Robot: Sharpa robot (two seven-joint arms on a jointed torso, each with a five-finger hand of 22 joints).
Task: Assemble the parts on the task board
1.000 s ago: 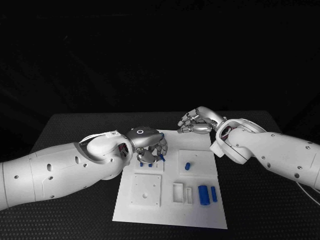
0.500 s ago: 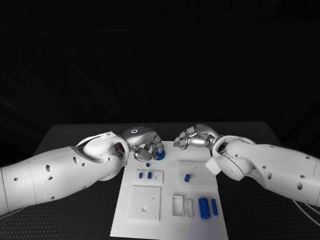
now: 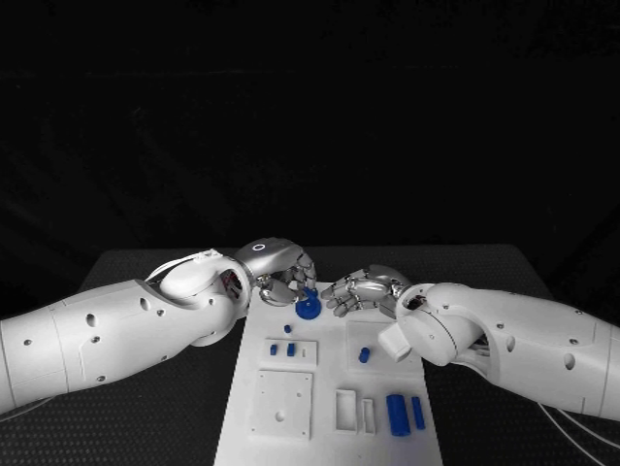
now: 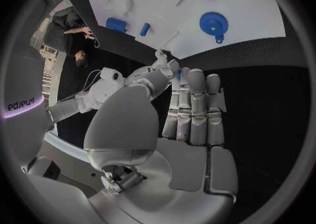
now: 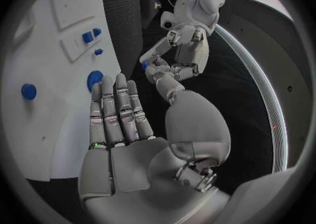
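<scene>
The white task board (image 3: 324,442) lies lengthwise in the middle of the table. A round blue gear-like part (image 3: 309,310) lies flat near the board's far end, also seen as the gear (image 4: 213,23) and the gear (image 5: 95,79). My left hand (image 3: 277,273) hovers just beyond it at the far left corner. A bit of blue, a small part (image 5: 144,65), shows pinched between its thumb and a finger. My right hand (image 3: 357,292) is close beside the gear on the right, fingers straight (image 5: 117,110), holding nothing.
On the board, two short blue pegs (image 3: 281,349) stand in a small white block, with a blue peg (image 3: 364,354) to their right. Two blue cylinders (image 3: 405,414) lie by white slots (image 3: 353,409) at the near right. A white square plate (image 3: 281,399) is at the near left.
The camera has shifted. My left hand has drawn back toward the board's far end, uncovering the blue gear. My right hand has come in closer to the left hand and the gear.
</scene>
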